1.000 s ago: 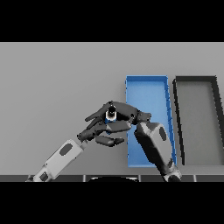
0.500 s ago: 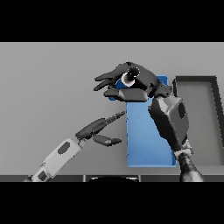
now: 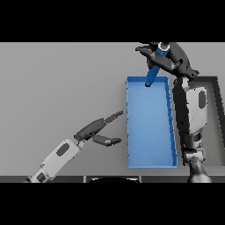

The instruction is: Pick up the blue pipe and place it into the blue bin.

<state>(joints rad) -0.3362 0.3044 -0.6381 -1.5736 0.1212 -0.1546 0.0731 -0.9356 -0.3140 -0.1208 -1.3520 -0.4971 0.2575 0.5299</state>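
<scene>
**Operator:** Head view first, since it's the only one I have. My right hand [image 3: 169, 59] sits at the far end of the shallow rectangular blue bin [image 3: 130, 127], fingers curled round the slim blue pipe [image 3: 154, 73].

**Colleague:** How is the pipe sitting?

**Operator:** Tilted. Its pale open end is up in the hand, and its lower tip hangs just over the bin's far rim. I can't tell whether it touches the rim.

**Colleague:** And your left hand?

**Operator:** My left hand [image 3: 97, 130] is over the flat grey table [image 3: 57, 88], just left of the bin, fingers straight and pointing toward it, thumb spread apart, holding nothing.

**Colleague:** Anything else nearby?

**Operator:** A dark grey rectangular bin [image 3: 214, 118] lies just beside the blue one on its right, partly behind my right forearm.
</scene>
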